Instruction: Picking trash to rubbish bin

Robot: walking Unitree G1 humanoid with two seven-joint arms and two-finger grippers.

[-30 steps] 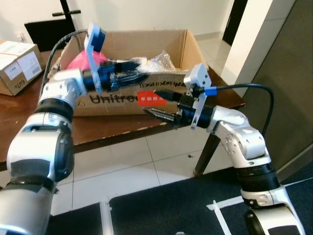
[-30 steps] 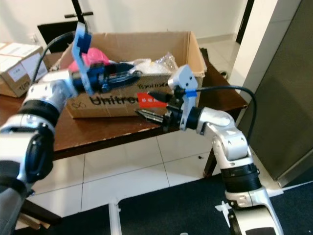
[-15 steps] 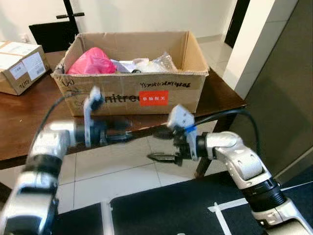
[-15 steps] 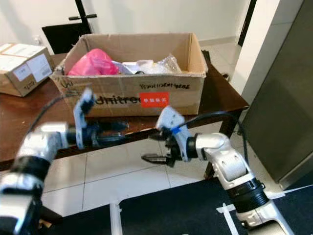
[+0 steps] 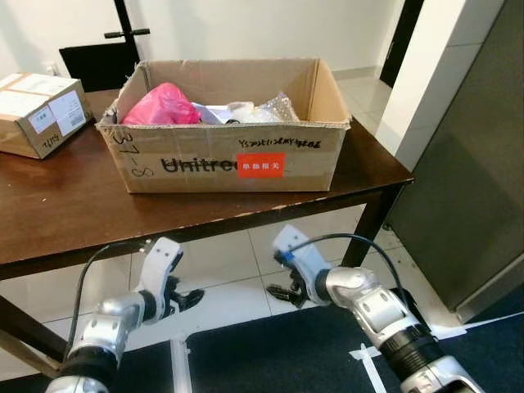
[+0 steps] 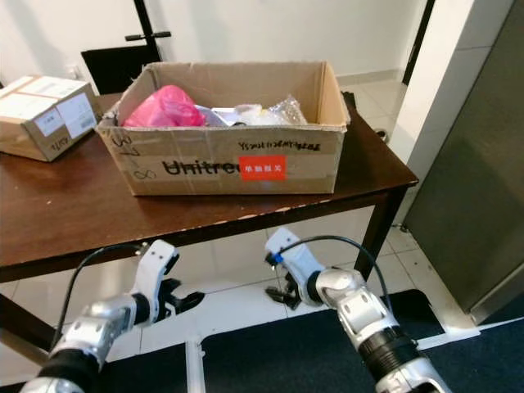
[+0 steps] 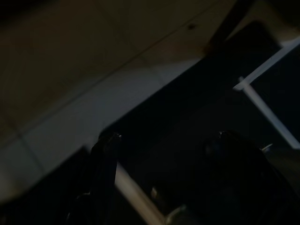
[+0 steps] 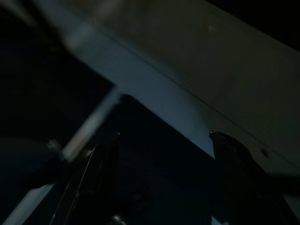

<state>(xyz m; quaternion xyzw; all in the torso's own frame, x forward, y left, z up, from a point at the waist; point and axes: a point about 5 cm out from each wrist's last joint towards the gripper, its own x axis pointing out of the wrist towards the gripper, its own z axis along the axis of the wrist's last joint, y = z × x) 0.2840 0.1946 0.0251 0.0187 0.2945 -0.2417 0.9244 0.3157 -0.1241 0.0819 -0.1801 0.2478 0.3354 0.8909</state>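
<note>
So there's a big open brown cardboard box (image 5: 233, 155) with black lettering and a red label sitting on a dark brown wooden table (image 5: 74, 209); it's stuffed with trash already: a pink plastic bag (image 5: 162, 105) at its left end, plus crinkly clear plastic wrapping (image 5: 274, 108) and some white bits next to it toward the middle; looks like this box is doing the job of the rubbish bin.

Both arms are down low, below the table edge, over the pale tiled floor (image 5: 221, 274) and the dark mat with white tape lines (image 5: 270, 352); the left claw (image 6: 182, 303) hangs under the table's front left part, the right claw (image 5: 282, 291) is under the front right part, near the table leg (image 5: 367, 225); in the wrist views each claw's two black fingers stand apart with nothing between them, so both are released and empty; those wrist shots are really dark, you just make out floor tiles, the mat and the tape.

Off to the left on the table there's a smaller closed cardboard box (image 5: 37, 110) with white labels, well apart from the big one; behind it a black chair-like thing (image 5: 94, 61) against the wall.
</note>
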